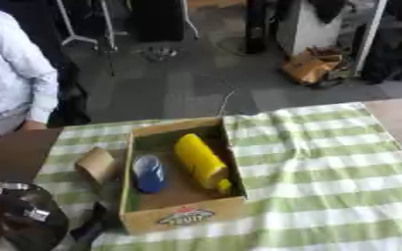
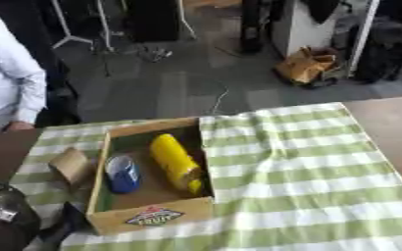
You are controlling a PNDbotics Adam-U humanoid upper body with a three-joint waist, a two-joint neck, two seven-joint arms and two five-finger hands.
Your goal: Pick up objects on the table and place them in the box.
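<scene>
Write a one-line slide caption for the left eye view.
Cardboard box on a green-striped tablecloth holding a yellow bottle and a blue cup.

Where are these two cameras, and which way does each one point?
Left eye view: sits in the robot's head, looking down at the open cardboard box on the green-and-white striped tablecloth; the robot's black left arm fills the lower left corner.
Right eye view: same head, set slightly rightward, same downward look; less of that arm shows.
Both share the box holding a yellow bottle and a blue cup-like object.
</scene>
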